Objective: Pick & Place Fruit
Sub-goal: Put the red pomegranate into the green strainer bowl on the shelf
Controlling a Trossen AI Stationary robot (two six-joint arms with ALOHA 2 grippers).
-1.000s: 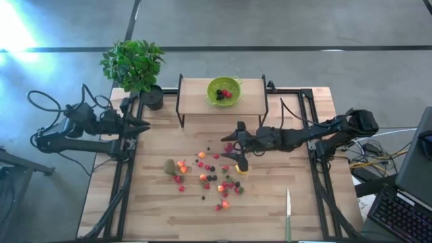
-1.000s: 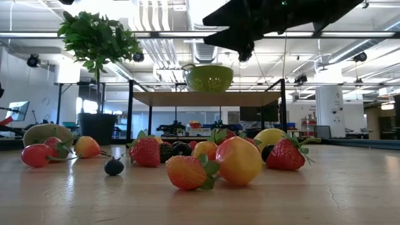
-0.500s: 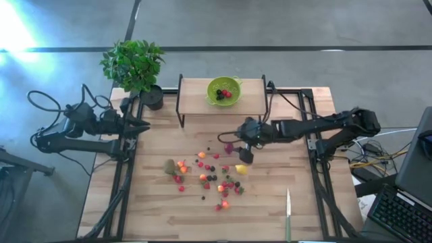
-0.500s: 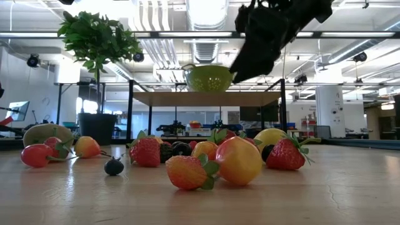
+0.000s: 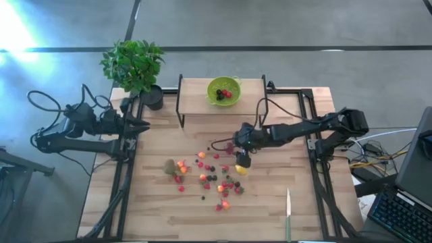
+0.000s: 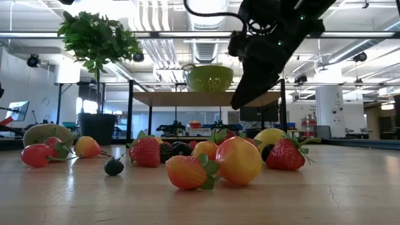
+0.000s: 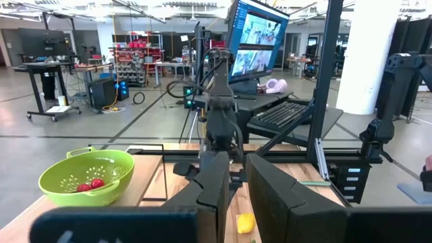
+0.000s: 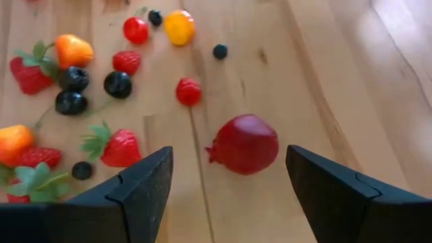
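Note:
Small toy fruits lie scattered on the middle of the wooden table: strawberries, berries, orange and yellow pieces, with a brown kiwi at their left. A round dark red fruit rests on the table at the far right of the scatter. My right gripper hangs open above it, tipped downward. Its fingers stand either side of the red fruit in the right wrist view, without touching it. My left gripper waits slightly open at the table's left edge, pointing level.
A lime-green bowl holding a few berries sits on a raised wooden shelf at the table's far side. A potted plant stands at the far left corner. A knife lies near the front right edge.
My right gripper has tipped from nearly level to pointing steeply down and has sunk toward the fruit, ending over the dark red fruit. The fruits have stayed where they were.

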